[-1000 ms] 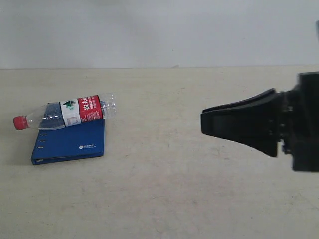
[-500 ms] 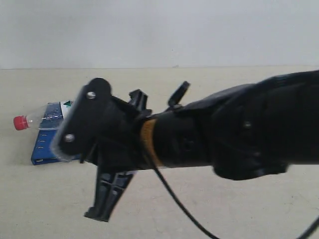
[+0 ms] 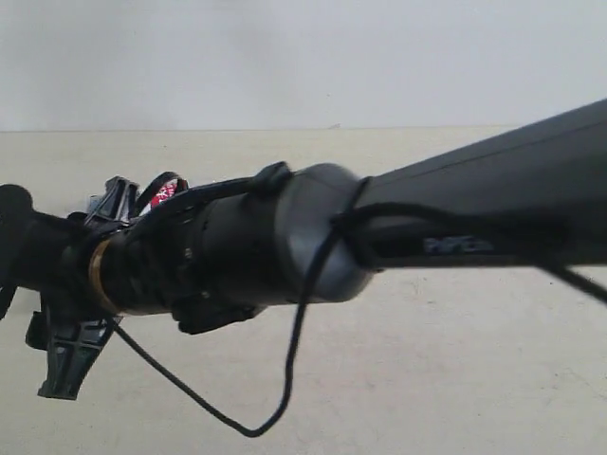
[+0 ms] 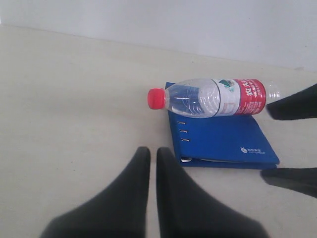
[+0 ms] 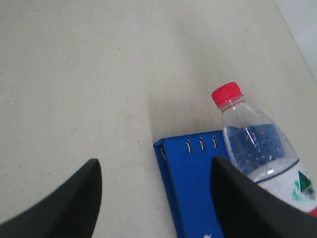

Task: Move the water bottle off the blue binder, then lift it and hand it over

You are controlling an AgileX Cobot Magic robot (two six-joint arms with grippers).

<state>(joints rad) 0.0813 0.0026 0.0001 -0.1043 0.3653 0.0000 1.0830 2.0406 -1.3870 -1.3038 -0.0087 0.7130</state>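
The water bottle (image 4: pixel 213 97) lies on its side on the blue binder (image 4: pixel 223 144), along one long edge of the cover. Its red cap (image 4: pixel 156 98) juts out past the binder's slotted spine and its base reaches the binder's opposite end. The right gripper (image 5: pixel 154 163) is in the air near the binder with its jaws spread wide and nothing between them. In the left wrist view one of its fingertips (image 4: pixel 292 106) sits just beside the bottle's base and the other lies off the binder's corner on the near long edge; whether either touches cannot be told. The left gripper (image 4: pixel 150 151) hangs over the bare table (image 4: pixel 74 99) on the binder's spine side, apart from the binder. Its fingers are drawn together to a thin slit and hold nothing. In the exterior view the right arm (image 3: pixel 474 218) stretches across nearly level toward the binder and hides it completely. Of the bottle only a scrap of red label (image 3: pixel 163 194) shows above the wrist. A black cable (image 3: pixel 285 379) hangs in a loop beneath the arm, and a pale wall (image 3: pixel 303 57) stands behind the table.
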